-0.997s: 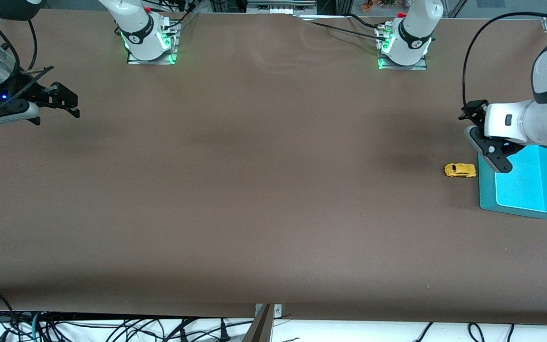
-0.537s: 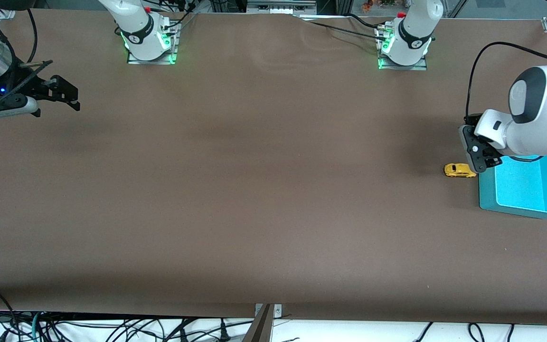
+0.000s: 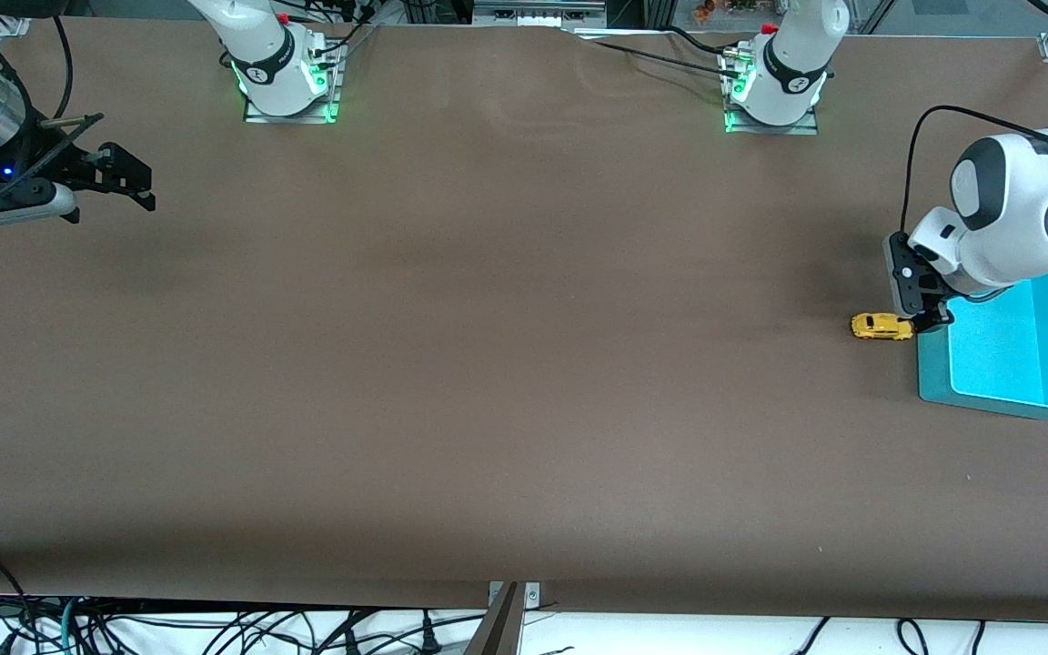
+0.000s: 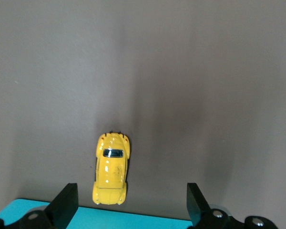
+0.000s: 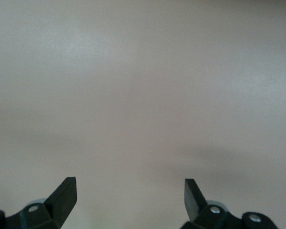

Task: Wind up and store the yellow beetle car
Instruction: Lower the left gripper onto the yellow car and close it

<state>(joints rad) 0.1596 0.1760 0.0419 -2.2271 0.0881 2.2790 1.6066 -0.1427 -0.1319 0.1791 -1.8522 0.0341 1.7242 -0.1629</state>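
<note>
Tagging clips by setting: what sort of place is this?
Probably a robotics lab bench: two arm bases bolted onto a brown table, loose cables along its edge, and only a yellow beetle car beside a teal tray.

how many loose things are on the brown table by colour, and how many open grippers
yellow: 1, the small rounded yellow toy car, on the table beside the tray
turquoise: 1, the flat rectangular turquoise tray, at the left arm's end
open black grippers: 2, the left gripper over the car's tray end, the right gripper waiting at the right arm's end
total: 4
</note>
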